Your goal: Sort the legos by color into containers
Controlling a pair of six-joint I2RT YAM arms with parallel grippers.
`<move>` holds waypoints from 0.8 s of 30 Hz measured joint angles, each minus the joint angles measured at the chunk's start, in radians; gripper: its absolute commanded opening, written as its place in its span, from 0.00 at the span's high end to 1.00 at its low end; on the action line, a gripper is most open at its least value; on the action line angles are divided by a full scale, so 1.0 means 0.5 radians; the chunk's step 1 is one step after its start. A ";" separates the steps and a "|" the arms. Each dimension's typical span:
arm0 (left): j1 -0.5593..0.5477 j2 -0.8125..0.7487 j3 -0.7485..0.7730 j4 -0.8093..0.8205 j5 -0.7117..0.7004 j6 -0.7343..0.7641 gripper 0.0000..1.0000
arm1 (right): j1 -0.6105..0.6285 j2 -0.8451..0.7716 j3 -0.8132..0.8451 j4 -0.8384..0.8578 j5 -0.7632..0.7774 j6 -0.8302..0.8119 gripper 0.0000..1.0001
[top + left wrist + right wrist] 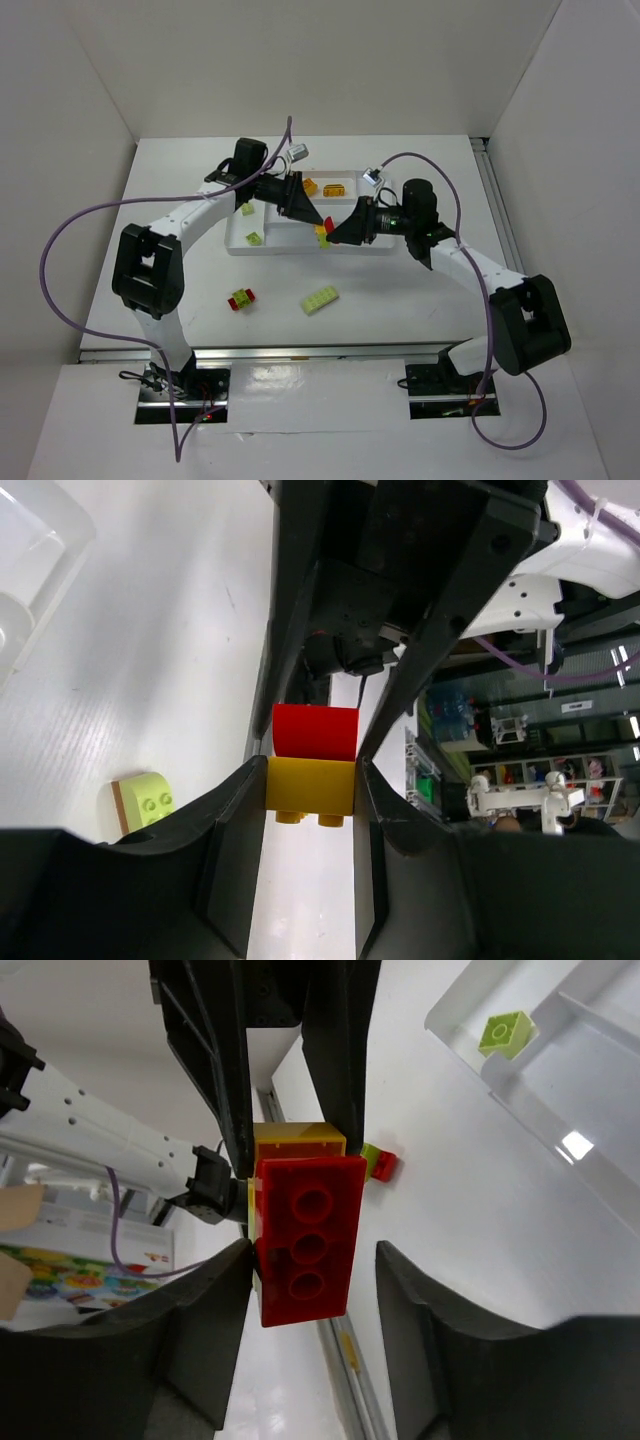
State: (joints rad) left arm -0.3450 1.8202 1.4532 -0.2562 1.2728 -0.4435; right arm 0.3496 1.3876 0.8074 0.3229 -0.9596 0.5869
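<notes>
A stack of a yellow brick (308,785) and a red brick (315,732) hangs in the air over the front edge of the white tray (300,250). My left gripper (310,770) is shut on the yellow brick. My right gripper (312,1250) faces it, open around the red brick (303,1240). The red brick touches one finger and a gap shows at the other. In the top view the stack (322,232) sits between the left gripper (316,217) and the right gripper (333,238).
The tray holds light green bricks (254,238) and yellow-orange bricks (335,189) in separate sections. On the table in front lie a small mixed-colour stack (241,299) and a light green plate (320,299). White walls enclose the table.
</notes>
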 measured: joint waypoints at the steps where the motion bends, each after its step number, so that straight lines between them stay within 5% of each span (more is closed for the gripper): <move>1: -0.004 -0.002 0.000 0.007 -0.011 0.006 1.00 | 0.000 0.002 0.002 0.017 -0.015 0.016 0.56; 4: -0.005 -0.005 0.000 0.021 -0.008 0.005 1.00 | 0.002 0.004 0.000 0.060 -0.041 0.069 0.61; 14: -0.013 -0.006 0.000 0.031 -0.024 0.005 1.00 | -0.018 0.002 -0.040 0.130 -0.055 0.111 0.51; 16: -0.014 -0.006 0.000 0.031 -0.021 0.006 1.00 | -0.024 -0.008 -0.058 0.153 -0.054 0.118 0.64; 24: -0.010 -0.006 0.000 0.031 -0.022 0.004 1.00 | -0.037 -0.021 -0.082 0.182 -0.060 0.165 0.67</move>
State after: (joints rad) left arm -0.3500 1.8172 1.4532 -0.2405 1.2617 -0.4416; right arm 0.3309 1.3773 0.7662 0.4141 -0.9894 0.6693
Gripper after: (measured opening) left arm 0.453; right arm 0.453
